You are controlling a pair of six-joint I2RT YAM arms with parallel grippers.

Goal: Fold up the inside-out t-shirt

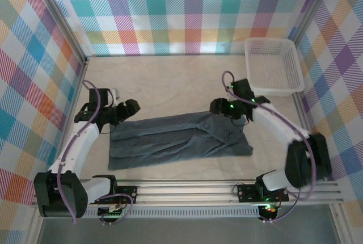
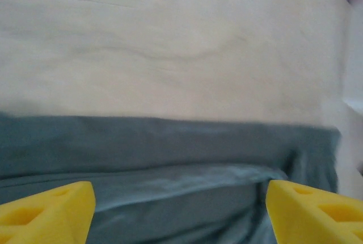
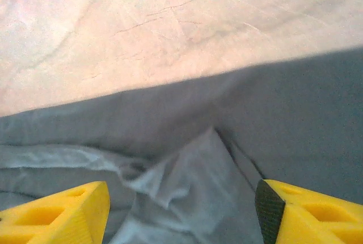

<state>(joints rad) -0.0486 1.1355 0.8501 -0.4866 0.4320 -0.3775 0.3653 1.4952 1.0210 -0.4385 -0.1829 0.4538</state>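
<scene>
Left gripper point(image 2: 180, 198) and right gripper point(image 3: 181, 198): spread, pinching nothing, above the dark slate-grey cotton t-shirt point(image 1: 176, 136); likely needed matched pinches at both ends

A white mesh basket point(image 1: 274, 92) (far right corner) sits on the beige tabletop point(image 1: 170, 79).

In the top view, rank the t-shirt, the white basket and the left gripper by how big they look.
1. t-shirt, largest by far
2. white basket, clearly smaller
3. left gripper, smallest
</scene>
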